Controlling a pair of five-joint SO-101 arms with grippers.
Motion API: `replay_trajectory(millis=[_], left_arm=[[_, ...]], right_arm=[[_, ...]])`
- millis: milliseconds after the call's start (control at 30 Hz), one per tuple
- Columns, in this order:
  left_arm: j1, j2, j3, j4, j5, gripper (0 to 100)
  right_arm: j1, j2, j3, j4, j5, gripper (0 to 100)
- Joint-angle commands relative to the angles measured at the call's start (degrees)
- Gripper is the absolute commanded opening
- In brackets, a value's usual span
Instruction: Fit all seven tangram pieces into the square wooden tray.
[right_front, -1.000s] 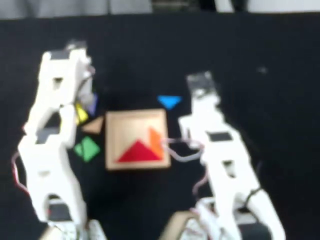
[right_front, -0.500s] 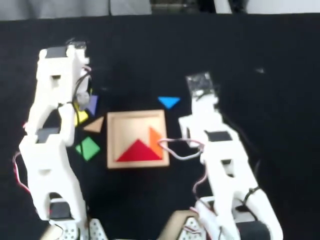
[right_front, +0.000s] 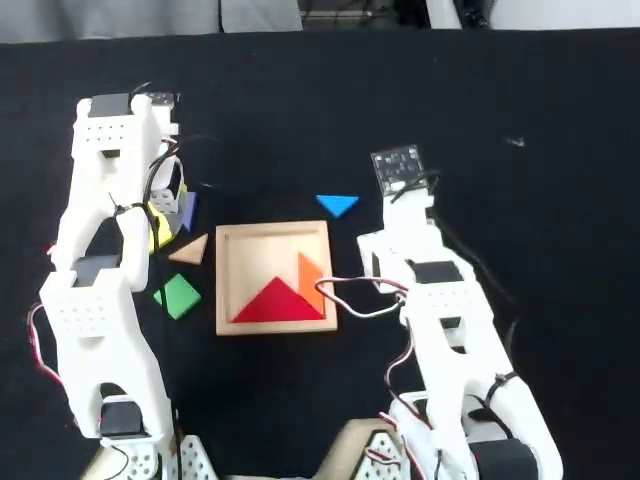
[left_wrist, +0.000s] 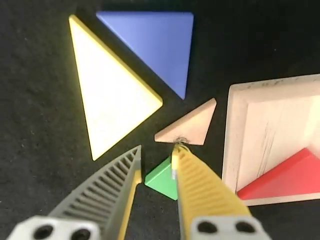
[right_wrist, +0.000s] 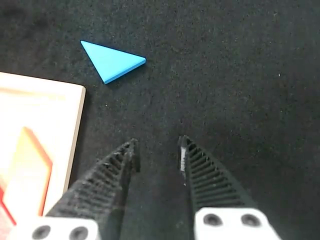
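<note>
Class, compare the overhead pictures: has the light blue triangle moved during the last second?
No. The light blue triangle sits at the same spot, apart, just beyond the far corner of the wooden tray.

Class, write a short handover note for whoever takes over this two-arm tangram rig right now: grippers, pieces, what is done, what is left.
Left gripper: open, holding nothing, above the table among the yellow triangle, tan triangle and green square.
Right gripper: open, holding nothing, over bare table beside the tray, near the light blue triangle.
Done: red triangle and orange piece lie in the tray.
Left: five pieces outside. Yellow, tan, green and the dark blue triangle lie on the left arm's side of the tray, light blue off its far corner on the right arm's side.
</note>
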Motion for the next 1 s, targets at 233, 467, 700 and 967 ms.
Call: replay_trajectory(millis=[233, 467, 700, 967], left_arm=[[-0.2, -2.5, -6.0, 0.9, -0.3, 12], [-0.5, -2.4, -0.6, 0.9, -0.6, 22], [-1.4, -2.3, 3.9, 0.8, -3.7, 22], [-3.3, -1.8, 5.1, -4.7, -5.1, 22]], right_arm=[[-0.5, 0.2, 0.2, -1.3, -0.1, 13.8], [-0.7, 0.1, 0.6, -1.3, -0.1, 13.8], [-0.7, 0.1, 0.7, -1.3, -0.1, 13.8], [-0.7, 0.1, 0.6, -1.3, 0.0, 13.8]])
